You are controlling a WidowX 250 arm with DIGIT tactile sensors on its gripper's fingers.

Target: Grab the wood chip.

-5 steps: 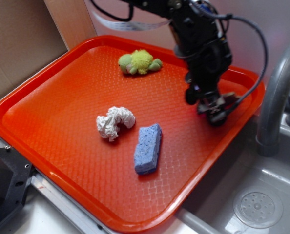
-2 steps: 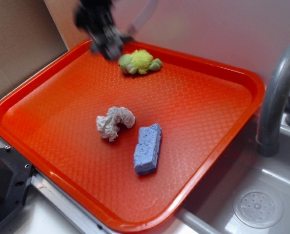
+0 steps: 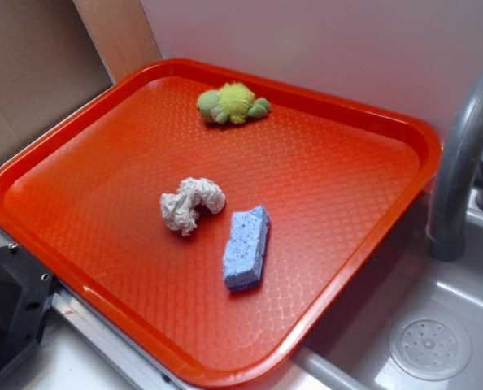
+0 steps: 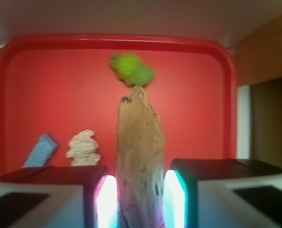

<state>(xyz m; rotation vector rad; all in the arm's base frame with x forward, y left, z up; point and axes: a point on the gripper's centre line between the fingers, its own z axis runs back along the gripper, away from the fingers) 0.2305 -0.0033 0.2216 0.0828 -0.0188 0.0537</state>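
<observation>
In the wrist view the brown, grainy wood chip [image 4: 139,156] stands upright between my two fingers, which press its sides. My gripper [image 4: 140,199] is shut on it and holds it high above the orange tray [image 4: 188,128]. The chip's jagged tip points toward the green plush toy [image 4: 131,69]. In the exterior view neither the gripper nor the wood chip shows; the arm is out of frame.
On the orange tray [image 3: 323,171] lie a crumpled white paper wad [image 3: 190,203], a blue sponge [image 3: 246,246] and a green-yellow plush toy [image 3: 230,103]. A grey sink with faucet [image 3: 457,162] is at the right. Cardboard stands at the back left.
The arm swung from the tray's right side to the back left and then out of the exterior view. The things on the tray did not move.
</observation>
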